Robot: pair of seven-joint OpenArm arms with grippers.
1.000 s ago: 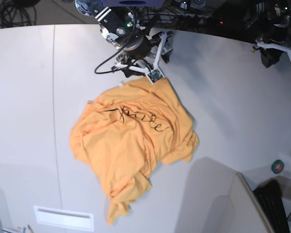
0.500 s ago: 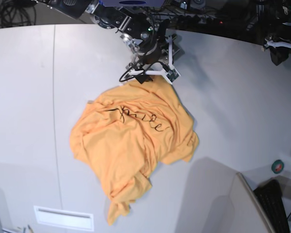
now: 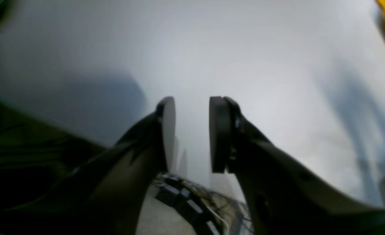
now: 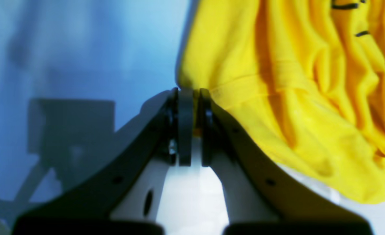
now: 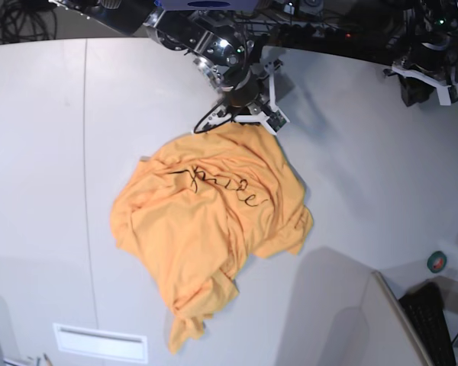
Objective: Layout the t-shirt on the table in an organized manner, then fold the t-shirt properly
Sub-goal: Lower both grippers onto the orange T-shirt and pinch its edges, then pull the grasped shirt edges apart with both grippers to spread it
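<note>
T-shirt (image 5: 206, 221) edge in right hand (image 4: 192, 94)

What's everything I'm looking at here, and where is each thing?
t-shirt: one, light orange with black cursive lettering, crumpled mid-table.
table: one, white-grey, with a thin dark seam down its left part.
round green object: one, at the table's right edge; too small to identify.
dark keyboard-like item: one, bottom right corner, off the table.
cables: a dark tangle beyond the far edge.
right gripper: one, black, closed at the shirt's far hem.
left gripper: one, black, open above bare table, far right.
</note>
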